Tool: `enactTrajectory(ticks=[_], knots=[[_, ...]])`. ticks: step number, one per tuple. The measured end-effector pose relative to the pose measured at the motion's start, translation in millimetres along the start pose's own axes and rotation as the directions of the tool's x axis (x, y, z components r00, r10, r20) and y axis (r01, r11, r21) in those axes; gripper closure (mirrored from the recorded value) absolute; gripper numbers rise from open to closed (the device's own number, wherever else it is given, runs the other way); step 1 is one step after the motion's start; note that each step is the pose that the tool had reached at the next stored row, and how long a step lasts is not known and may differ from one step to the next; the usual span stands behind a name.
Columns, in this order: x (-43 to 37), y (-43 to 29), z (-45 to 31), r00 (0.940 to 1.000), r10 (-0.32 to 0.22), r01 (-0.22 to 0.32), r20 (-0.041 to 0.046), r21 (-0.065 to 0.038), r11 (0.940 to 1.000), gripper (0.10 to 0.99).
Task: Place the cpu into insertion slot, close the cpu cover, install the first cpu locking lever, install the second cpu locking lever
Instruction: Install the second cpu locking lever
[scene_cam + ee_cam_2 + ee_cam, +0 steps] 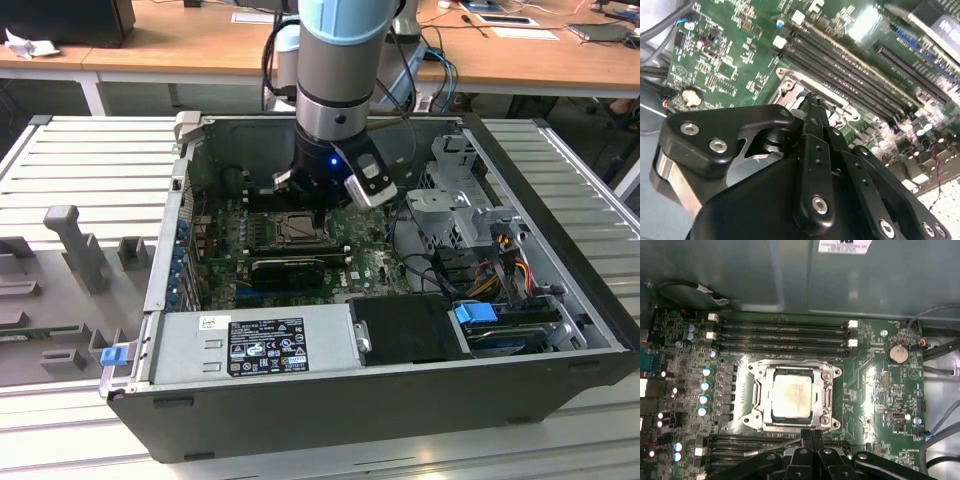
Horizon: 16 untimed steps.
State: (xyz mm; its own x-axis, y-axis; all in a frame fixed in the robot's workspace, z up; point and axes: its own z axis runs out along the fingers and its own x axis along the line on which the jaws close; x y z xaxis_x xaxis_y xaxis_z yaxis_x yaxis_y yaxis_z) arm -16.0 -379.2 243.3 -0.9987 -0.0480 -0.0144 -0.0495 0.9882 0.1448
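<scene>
One cpu (791, 397) is seated in the insertion slot (756, 390), mid-motherboard (880, 395), with the cpu cover (826, 371) closed over it. The gripper (812, 434) is clenched empty at the slot's edge.

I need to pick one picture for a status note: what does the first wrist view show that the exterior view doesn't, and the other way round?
First wrist view alone: the cpu, pale face up, seated in the insertion slot, with the cpu cover down around it, and a coin cell on the board.

Exterior view alone: the whole computer case, its power supply, the arm reaching down into it.

Both: the green motherboard and the gripper by the socket.
</scene>
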Motion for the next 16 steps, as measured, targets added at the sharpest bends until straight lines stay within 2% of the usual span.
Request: enactTrajectory(ticks=[5, 13, 14, 16], knots=[[0.4, -7.7, 0.3, 1.0000, 0.000, 0.000, 0.0000, 0.000, 1.0000, 0.980], [0.7, -11.8, -0.2, 1.0000, 0.000, 0.000, 0.0000, 0.000, 1.0000, 0.980], [1.7, -11.9, 0.0, 1.0000, 0.000, 0.000, 0.0000, 0.000, 1.0000, 0.980], [8.8, -11.7, 0.0, 1.0000, -0.001, 0.001, -0.0002, 0.000, 1.0000, 0.980]])
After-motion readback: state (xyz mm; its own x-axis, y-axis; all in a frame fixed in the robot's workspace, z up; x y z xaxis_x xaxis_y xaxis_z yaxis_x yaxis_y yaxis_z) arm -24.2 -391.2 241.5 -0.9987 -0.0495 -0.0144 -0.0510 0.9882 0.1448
